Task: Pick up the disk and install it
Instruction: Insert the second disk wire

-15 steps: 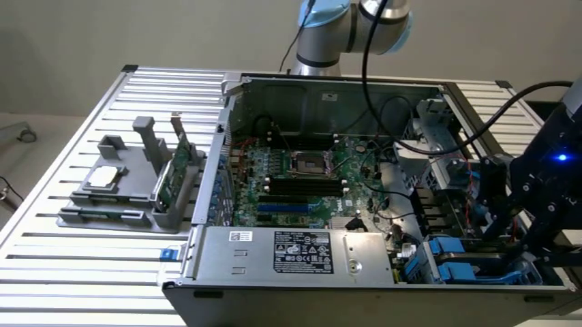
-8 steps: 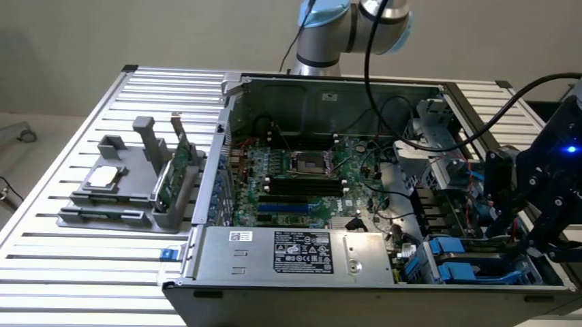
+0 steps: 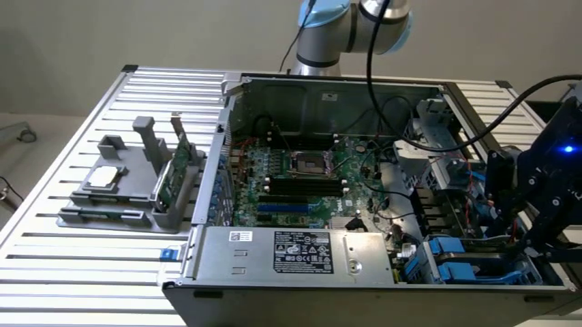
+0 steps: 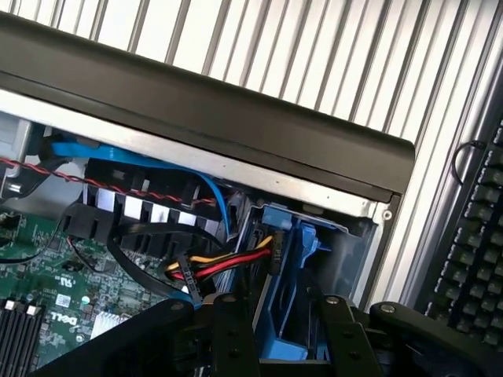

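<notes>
Over a corner of the computer case point(image 4: 236, 110), the gripper point(image 4: 287, 338) stands wide astride the disk point(image 4: 289, 275), blue-bracketed, in its bay. Red and yellow cables point(image 4: 228, 265) lie just beside it; snagging them could tilt and jam the disk.

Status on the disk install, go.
Gripper open, above the drive bay. Disk, blue bracket showing, in the bay below it, apparently not gripped. Red-yellow cable beside the disk.
</notes>
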